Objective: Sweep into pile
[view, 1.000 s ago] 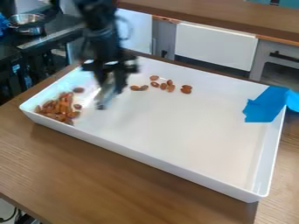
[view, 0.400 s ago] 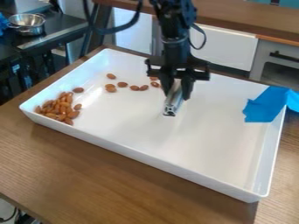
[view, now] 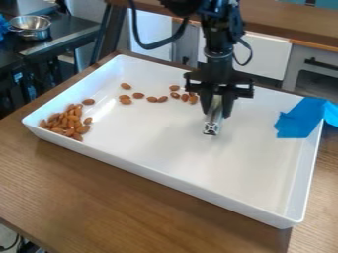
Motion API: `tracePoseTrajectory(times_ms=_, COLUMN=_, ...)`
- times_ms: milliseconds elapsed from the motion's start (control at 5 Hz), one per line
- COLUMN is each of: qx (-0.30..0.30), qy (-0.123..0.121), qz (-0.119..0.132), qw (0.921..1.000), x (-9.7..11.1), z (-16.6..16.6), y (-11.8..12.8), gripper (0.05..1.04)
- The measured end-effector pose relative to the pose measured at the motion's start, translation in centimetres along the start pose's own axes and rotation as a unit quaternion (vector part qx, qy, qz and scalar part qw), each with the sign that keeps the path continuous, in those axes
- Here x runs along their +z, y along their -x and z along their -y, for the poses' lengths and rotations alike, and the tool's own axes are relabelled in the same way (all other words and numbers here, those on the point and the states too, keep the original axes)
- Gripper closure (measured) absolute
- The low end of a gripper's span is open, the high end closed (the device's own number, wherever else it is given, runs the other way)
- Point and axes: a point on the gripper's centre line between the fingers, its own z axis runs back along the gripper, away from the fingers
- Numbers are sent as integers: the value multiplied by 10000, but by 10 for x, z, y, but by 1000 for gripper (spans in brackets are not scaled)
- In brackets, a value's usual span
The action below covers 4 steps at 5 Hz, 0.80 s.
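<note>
- The gripper (view: 217, 106) is pinching a shiny metal bar (view: 211, 126) over the far part of the white tray (view: 172, 148).
- The big nut pile (view: 68, 122) is at the tray's left end. The loose nuts (view: 153, 99) make a bumpy row on the far side.
- It looks like time to line up for a sweep.
- Next, the bar should go behind the row's right end, get low, and push left.

Brown whole almonds (view: 68, 122) are lying heaped at the left of the frame, in the left end of the white tray (view: 165, 180). Others are lying loose in a scattered row at upper centre. A silver metal bar (view: 214, 116) is slanting downward, right of centre.
</note>
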Motion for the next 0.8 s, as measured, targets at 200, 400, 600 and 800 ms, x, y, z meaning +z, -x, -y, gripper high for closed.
tracePoseTrajectory(times_ms=200, qx=45, qy=-72, qz=-90, qw=9999, x=-13, z=2, y=-2, gripper=701)
tracePoseTrajectory(times_ms=400, qx=62, qy=-117, qz=-115, qw=9998, x=-19, z=1, y=-3, gripper=701)
tracePoseTrajectory(times_ms=600, qx=66, qy=-154, qz=-71, qw=9998, x=-23, z=-3, y=-8, gripper=701)
tracePoseTrajectory(times_ms=800, qx=182, qy=-126, qz=-56, qw=9997, x=-22, z=-16, y=-13, gripper=701)
